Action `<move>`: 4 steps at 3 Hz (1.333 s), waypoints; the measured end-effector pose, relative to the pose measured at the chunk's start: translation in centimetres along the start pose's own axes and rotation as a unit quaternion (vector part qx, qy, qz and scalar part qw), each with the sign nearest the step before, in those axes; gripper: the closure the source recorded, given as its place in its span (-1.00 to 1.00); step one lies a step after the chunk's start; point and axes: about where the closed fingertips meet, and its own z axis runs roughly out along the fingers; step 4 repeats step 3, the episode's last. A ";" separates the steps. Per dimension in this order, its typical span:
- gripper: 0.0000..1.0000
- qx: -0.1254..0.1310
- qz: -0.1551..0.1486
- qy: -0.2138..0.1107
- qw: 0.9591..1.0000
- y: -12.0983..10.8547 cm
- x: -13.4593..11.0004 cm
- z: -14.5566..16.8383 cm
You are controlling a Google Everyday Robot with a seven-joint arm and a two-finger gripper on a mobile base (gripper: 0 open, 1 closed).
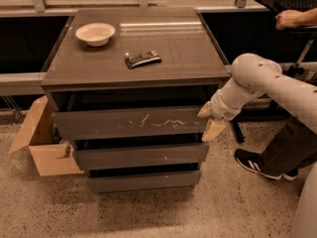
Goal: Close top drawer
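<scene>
The top drawer (99,124) is the widest grey front, with pale scratch marks across its middle. It stands pulled out a little from the cabinet, with a dark gap above it. My gripper (209,120) is at the right end of that drawer front, touching or almost touching its edge. Its two tan fingers (214,130) are spread apart, one above the other, and hold nothing. The white arm reaches in from the right.
A white bowl (95,33) and a dark flat object (142,59) lie on the cabinet top (178,43). Two narrower drawers (141,155) sit below. An open cardboard box (42,148) stands at the left. A seated person's leg and shoe (260,165) are at the right.
</scene>
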 end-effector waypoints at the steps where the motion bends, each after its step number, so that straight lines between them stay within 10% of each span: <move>1: -1.00 0.003 -0.002 -0.004 1.000 0.5 0.0 -0.6; 4: -1.00 0.004 -0.032 -0.020 0.999 3.9 -1.3 -3.2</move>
